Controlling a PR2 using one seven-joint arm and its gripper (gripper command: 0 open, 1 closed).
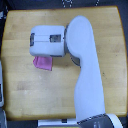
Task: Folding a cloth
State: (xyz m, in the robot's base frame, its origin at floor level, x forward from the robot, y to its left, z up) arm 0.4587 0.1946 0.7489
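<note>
The cloth is a small pink-magenta piece on the wooden tabletop, left of centre. Only its lower part shows; the rest lies under my arm. My white arm comes in from the bottom and bends toward the exterior view's left, and its wrist block sits right over the cloth. The gripper's fingers are hidden beneath the wrist, so I cannot see whether they are open or shut, or whether they touch the cloth.
The tabletop's edges show on all sides. A pale object stands off the table at the exterior view's left edge. Dark floor lies beyond the corners.
</note>
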